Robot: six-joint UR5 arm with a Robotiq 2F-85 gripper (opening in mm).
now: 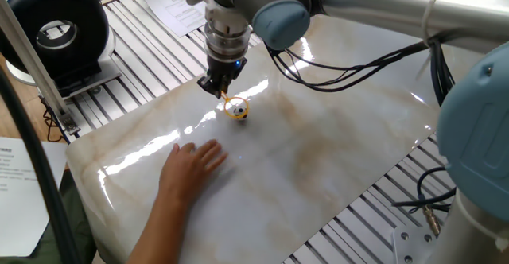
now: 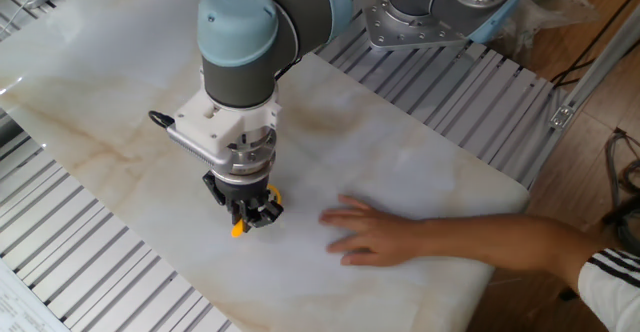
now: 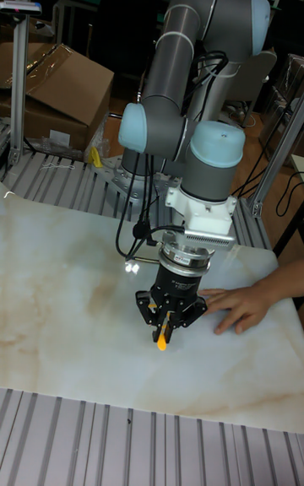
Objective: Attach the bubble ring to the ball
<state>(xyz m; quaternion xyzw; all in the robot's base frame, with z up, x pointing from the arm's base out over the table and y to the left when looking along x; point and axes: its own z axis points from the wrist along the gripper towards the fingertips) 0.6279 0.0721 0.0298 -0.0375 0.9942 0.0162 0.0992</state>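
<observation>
On the pale marble bench (image 1: 334,137), just below the robot's hand (image 1: 220,89), the bubble ring (image 1: 235,106) hangs with its hoop low at the surface. The hand is closed narrowly on the ring's short handle, and its fingers point straight down. From the other fixed view and the tall view mainly an orange stub shows under the fingertips, so the hoop itself is mostly hidden there.

The ball (image 1: 242,114) sits on the bench at the hoop's near edge. It looks to be inside the hoop or pressed against its rim; which of the two is too small to tell. The step in hand seems to be the fitting itself, bringing the hoop down over the ball.

A person's forearm and palm (image 1: 191,165) lie flat on the bench near the ball but apart from it, so nothing steadies the ball. The next move probably calls for a slow, straight descent centred on the ball, since a sideways nudge from the rim could roll it away.
</observation>
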